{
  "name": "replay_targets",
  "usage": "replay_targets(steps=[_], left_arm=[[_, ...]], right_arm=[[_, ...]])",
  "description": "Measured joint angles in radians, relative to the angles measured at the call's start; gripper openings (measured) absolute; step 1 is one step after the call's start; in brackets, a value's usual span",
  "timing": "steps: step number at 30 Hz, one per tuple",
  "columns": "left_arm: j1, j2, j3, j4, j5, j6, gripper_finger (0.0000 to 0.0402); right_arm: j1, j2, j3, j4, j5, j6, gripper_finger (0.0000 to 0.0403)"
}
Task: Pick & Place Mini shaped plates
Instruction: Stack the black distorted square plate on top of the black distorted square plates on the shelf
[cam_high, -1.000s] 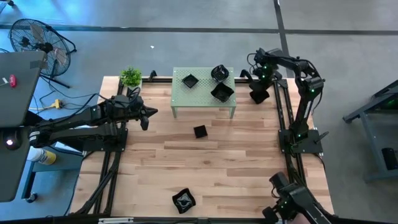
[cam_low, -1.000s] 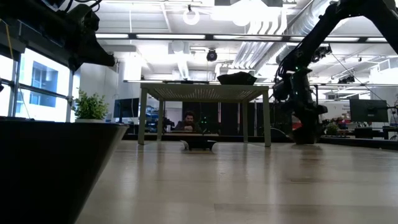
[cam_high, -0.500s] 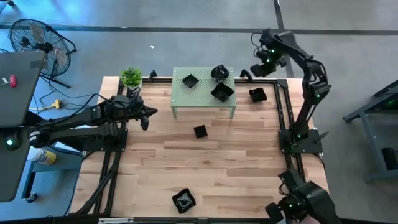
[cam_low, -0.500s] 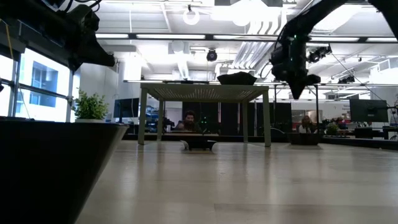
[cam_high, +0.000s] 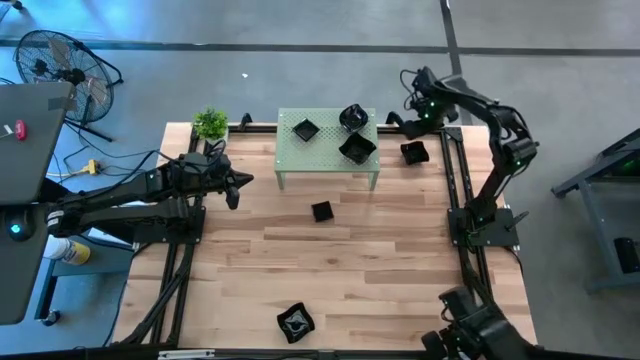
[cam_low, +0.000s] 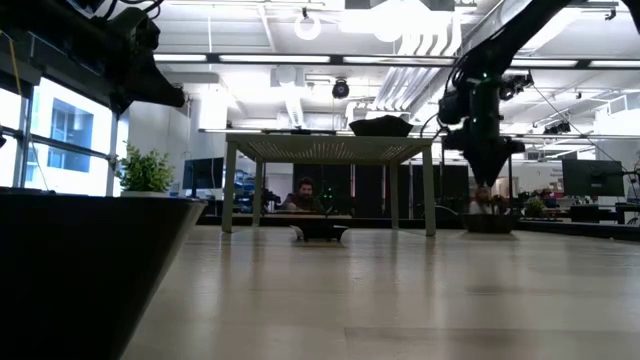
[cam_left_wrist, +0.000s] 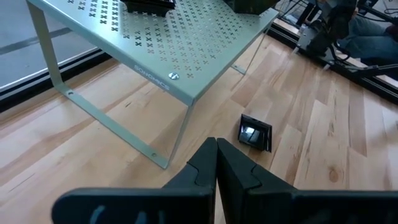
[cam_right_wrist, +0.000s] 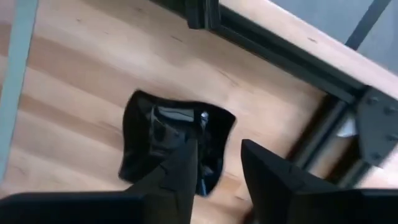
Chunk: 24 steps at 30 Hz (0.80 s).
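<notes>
- A wavy-edged plate (cam_high: 414, 152) lies on the wood at upper right of the overhead frame, just right of the green perforated stand (cam_high: 290, 150).
- The right gripper (cam_high: 410, 118) hangs above it, fingers apart, holding nothing.
- Three plates (cam_high: 305, 129) sit on the stand; a square plate (cam_high: 321, 211) lies below it, another plate (cam_high: 295, 320) at bottom centre.
- The left gripper (cam_high: 246, 181) waits mid-left, fingers pressed together.

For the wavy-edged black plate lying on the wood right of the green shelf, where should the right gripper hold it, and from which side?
Probably from above, on the rim: the wavy-edged plate lies flat, its raised edge thin enough to pinch. The right gripper hangs open over it, one finger above the bowl.
</notes>
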Motion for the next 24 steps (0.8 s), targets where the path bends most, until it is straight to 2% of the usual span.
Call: replay_targets(steps=[4,8,15,19,24], left_arm=[[0.000,0.000,0.000,0.000,0.003,0.000,0.0001],[0.000,0.000,0.000,0.000,0.003,-0.008,0.0001],[0.000,0.000,0.000,0.000,0.005,-0.008,0.0001],[0.000,0.000,0.000,0.000,0.005,-0.009,0.0001],[0.000,0.000,0.000,0.000,0.005,-0.011,0.0001]], right_arm=[[0.000,0.010,-0.081,0.085,-0.007,0.016,0.0125],[0.005,0.019,-0.151,0.165,0.033,-0.057,0.0122],[0.048,0.018,-0.123,0.226,0.030,-0.274,0.0131],[0.082,0.026,-0.122,0.264,-0.007,-0.422,0.0129],[0.098,0.057,-0.122,0.254,-0.023,-0.554,0.0129]])
